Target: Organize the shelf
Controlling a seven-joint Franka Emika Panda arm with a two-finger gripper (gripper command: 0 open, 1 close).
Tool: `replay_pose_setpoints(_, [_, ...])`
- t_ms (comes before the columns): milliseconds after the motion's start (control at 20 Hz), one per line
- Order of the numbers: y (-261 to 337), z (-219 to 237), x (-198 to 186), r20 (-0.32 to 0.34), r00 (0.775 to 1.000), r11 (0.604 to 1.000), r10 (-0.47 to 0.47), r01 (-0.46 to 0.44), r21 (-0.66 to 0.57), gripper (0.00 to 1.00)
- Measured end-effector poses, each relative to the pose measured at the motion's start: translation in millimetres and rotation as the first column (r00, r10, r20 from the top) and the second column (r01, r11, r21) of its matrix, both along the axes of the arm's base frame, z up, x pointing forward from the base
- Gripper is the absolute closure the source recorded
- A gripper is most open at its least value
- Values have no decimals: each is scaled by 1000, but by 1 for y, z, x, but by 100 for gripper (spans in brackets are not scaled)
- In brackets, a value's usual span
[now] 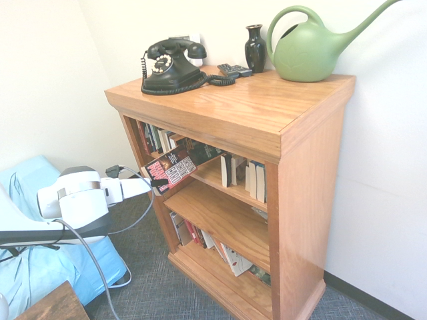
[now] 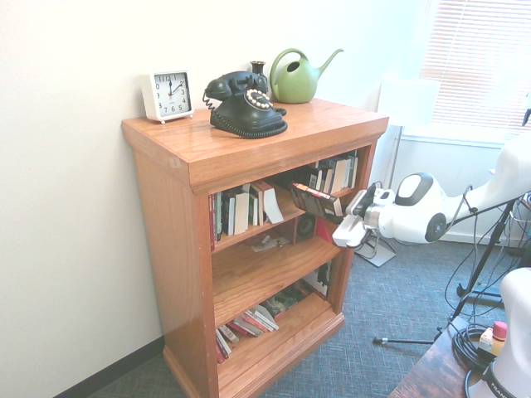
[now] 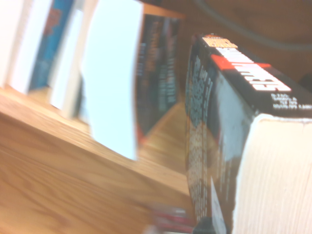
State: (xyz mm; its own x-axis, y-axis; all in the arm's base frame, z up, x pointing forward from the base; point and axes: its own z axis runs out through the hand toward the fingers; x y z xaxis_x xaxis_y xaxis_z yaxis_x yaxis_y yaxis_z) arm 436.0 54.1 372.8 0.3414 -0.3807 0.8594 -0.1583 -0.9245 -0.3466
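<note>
The shelf (image 1: 247, 110) is an oak-coloured bookcase with a broad flat top (image 2: 249, 137) and three open tiers holding paperbacks. My gripper (image 1: 159, 181) is shut on a paperback with a red, black and white cover (image 1: 175, 169). It holds the book tilted at the front of the top tier, in the gap between two groups of standing books. From the other side the book (image 2: 314, 201) leans into that opening with the gripper (image 2: 342, 215) just outside it. In the wrist view the held book (image 3: 229, 146) fills the near side and standing paperbacks (image 3: 112, 87) lie beyond it.
On the top stand a black dial telephone (image 1: 170, 67), a dark vase (image 1: 255, 48), a green watering can (image 1: 307, 50), a remote (image 1: 233, 69) and a white clock (image 2: 168, 94). Books lean on the lowest tier (image 1: 227, 257). A blue-covered seat (image 1: 40, 267) lies beside the arm.
</note>
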Motion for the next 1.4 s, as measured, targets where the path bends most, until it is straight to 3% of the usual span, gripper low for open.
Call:
replay_pose_setpoints(350, [1, 15, 56, 33, 999, 982, 33, -38, 186, 100])
replay_pose_setpoints(900, [-51, -12, 104, 23, 995, 979, 97, -99, 178, 100])
replay_pose_setpoints(1400, [-50, -41, 218, 71, 982, 957, 172, -184, 225, 100])
